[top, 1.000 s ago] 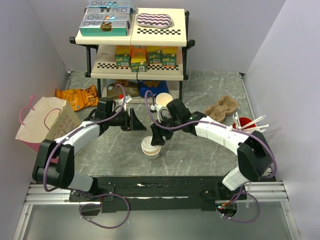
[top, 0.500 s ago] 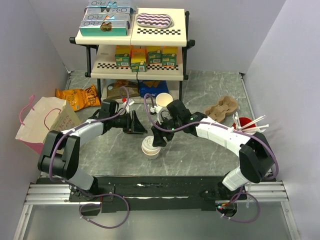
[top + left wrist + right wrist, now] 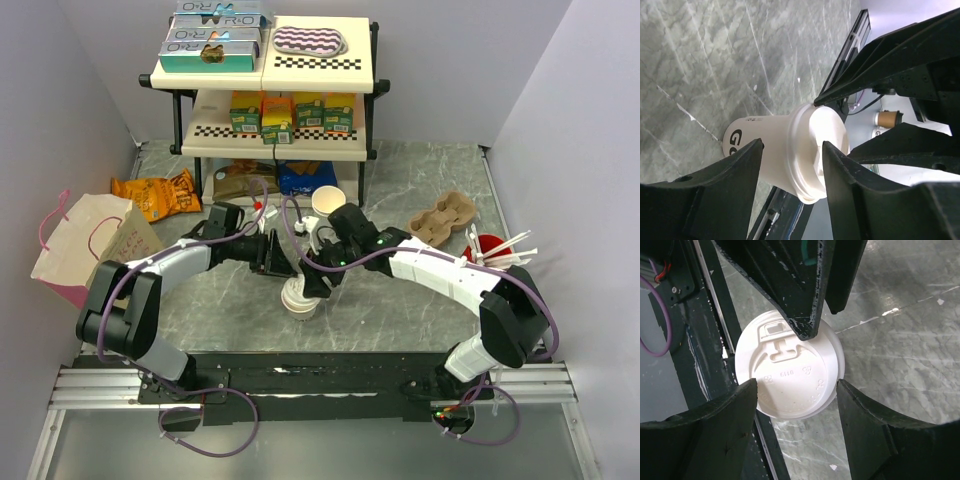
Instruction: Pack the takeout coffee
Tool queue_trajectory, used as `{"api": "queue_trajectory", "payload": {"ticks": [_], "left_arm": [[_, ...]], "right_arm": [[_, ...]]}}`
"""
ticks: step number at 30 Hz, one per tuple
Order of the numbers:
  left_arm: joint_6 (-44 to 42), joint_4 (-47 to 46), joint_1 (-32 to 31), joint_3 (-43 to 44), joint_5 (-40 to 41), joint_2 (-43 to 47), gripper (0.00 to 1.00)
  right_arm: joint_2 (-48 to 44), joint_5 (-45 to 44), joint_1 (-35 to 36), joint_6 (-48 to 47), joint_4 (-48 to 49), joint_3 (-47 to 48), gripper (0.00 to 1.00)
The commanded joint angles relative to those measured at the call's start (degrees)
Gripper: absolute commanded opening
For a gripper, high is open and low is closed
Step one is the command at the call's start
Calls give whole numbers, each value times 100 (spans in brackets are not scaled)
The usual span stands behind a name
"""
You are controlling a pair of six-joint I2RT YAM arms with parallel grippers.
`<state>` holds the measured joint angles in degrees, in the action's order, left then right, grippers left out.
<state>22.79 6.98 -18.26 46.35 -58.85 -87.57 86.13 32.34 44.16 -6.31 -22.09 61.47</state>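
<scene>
Grey marbled tabletop (image 3: 420, 310) carries everything. Left tool (image 3: 791, 144) has its jaws apart, one finger by the side of the takeout coffee (image 3: 772, 132), just under the white lid (image 3: 790, 365), the other over the lid's top; I cannot tell whether they touch the paper. Right tool (image 3: 796, 382) hangs above the lid, jaws also wide, and its fingers cover both lid edges, so contact is not clear. The cup stands upright near the front middle of the tabletop, between both tools. Black letters on its side are partly hidden by the left finger.
</scene>
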Motion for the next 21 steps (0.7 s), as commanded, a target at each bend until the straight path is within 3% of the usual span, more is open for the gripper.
{"api": "queue_trajectory", "payload": {"ticks": [1, 21], "left_arm": [[-336, 224, -11, 164, -144, 266, 56], [-310, 330, 15, 164, 13, 328, 56]], "right_arm": [[-272, -105, 154, -204, -103, 31, 71], [-184, -368, 488, -661, -217, 365, 71]]}}
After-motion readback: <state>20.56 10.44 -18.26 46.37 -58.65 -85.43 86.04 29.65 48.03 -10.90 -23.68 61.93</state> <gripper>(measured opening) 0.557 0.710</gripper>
